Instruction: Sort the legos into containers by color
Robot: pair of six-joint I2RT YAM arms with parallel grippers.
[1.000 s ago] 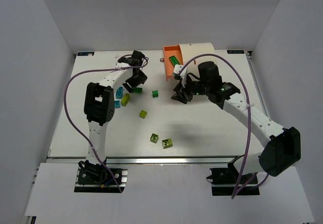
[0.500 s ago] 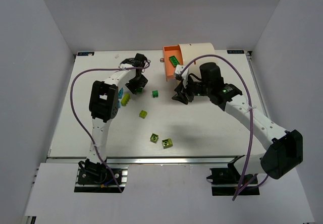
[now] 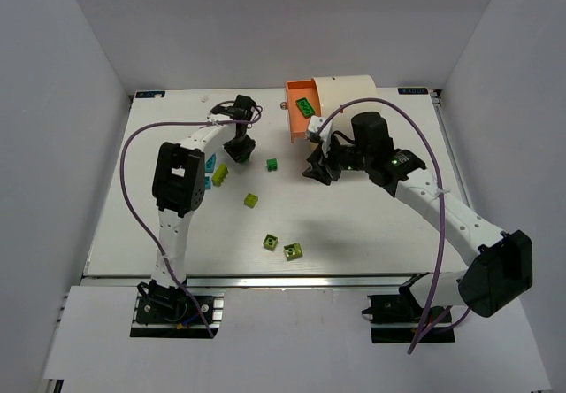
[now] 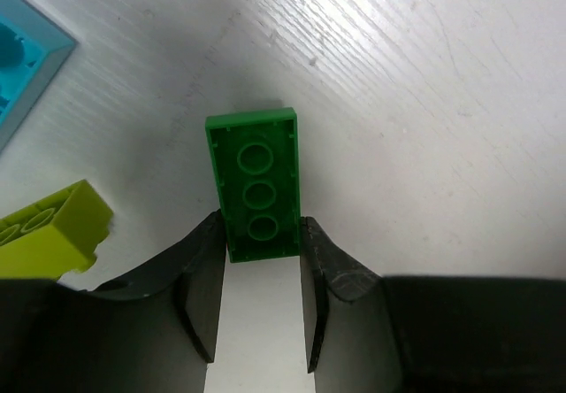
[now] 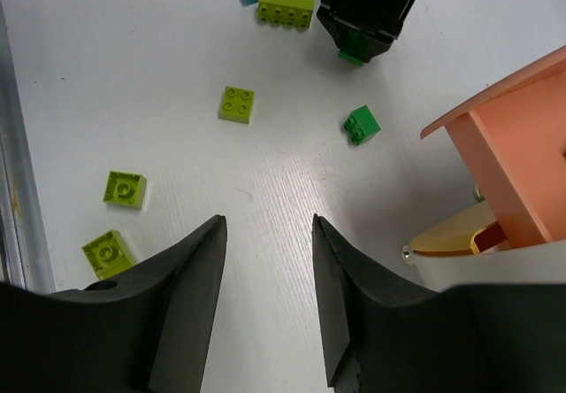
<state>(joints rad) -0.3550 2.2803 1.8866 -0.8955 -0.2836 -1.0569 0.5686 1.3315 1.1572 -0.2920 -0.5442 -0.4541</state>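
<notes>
My left gripper (image 3: pixel 237 150) is shut on a dark green brick (image 4: pixel 256 185), its fingers (image 4: pixel 205 278) pressing the brick's near end just over the table. It also shows in the right wrist view (image 5: pixel 353 56). A teal brick (image 4: pixel 22 57) and a lime brick (image 4: pixel 49 229) lie to its left. My right gripper (image 5: pixel 268 220) is open and empty above the table, near the drum (image 3: pixel 345 85). The drum lies on its side, orange interior (image 3: pixel 299 120) facing left, with a green brick (image 3: pixel 305 106) inside. A small dark green brick (image 3: pixel 273 164) lies between the grippers.
Three lime bricks lie mid-table (image 3: pixel 252 200), (image 3: pixel 270 242), (image 3: pixel 293 251). A long lime brick (image 3: pixel 219 174) and teal bricks (image 3: pixel 210 165) lie beside the left arm. The drum's brass fitting (image 5: pixel 455 234) is close to the right gripper's right finger.
The left arm's elbow has swung a little; its gripper stays at the dark green brick. The right gripper has edged slightly right, still open.
</notes>
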